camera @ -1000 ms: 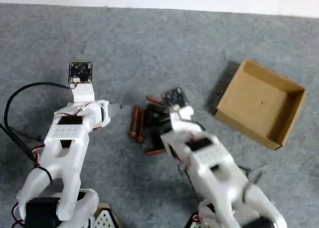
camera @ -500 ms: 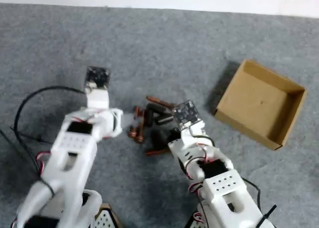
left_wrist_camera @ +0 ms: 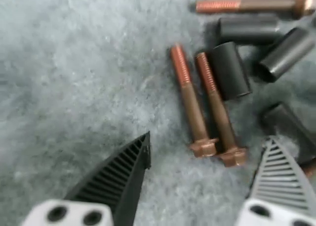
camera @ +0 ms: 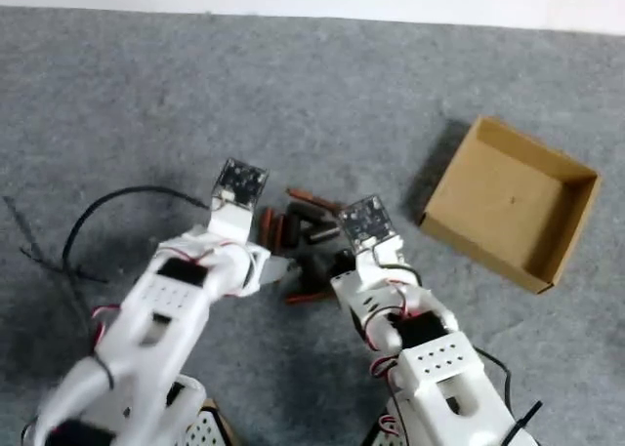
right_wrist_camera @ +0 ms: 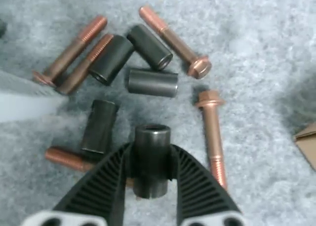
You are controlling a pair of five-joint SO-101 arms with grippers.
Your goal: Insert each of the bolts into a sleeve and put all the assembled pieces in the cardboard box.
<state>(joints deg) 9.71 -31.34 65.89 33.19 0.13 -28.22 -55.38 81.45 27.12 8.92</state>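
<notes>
**Right claw.** The right claw (right_wrist_camera: 151, 159) is pinching a dark sleeve (right_wrist_camera: 152, 137), with one ribbed finger on each side of the barrel. The sleeve's open end faces the wrist camera. It cannot be told whether its lower end touches the desk (right_wrist_camera: 256, 48).

**Left claw.** The left claw (left_wrist_camera: 208, 140) is spread wide and holds nothing. It hangs over the grey desk with its two fingertips (left_wrist_camera: 140, 149) on either side of the heads of a pair of bolts (left_wrist_camera: 190, 100). The two bolts lie side by side, parallel, with their heads towards the claw and their threaded ends pointing away. A black sleeve (left_wrist_camera: 229, 70) lies just beside the threaded end of the outer bolt. In the high view the left claw (camera: 280, 267) sits at the near edge of the parts, close beside the right arm (camera: 391, 300).

**Loose parts.** The right wrist view shows four loose sleeves (right_wrist_camera: 153, 82) and five bolts (right_wrist_camera: 212, 132) grouped on the desk.
- Two sleeves lie end to end at an angle, forming a shallow V.
- A third sleeve lies just beside them, towards the claw.
- The fourth sleeve (right_wrist_camera: 100, 126) lies near the held one.
- One bolt (right_wrist_camera: 66, 159) passes partly under a finger of the right claw.
- No bolt is inside a sleeve.

**Cardboard box.** The cardboard box (camera: 513, 202) stands open side up on the desk, on the right arm's side. It is well apart from the parts and from both claws. One corner of it (right_wrist_camera: 308, 142) shows in the right wrist view.
</notes>
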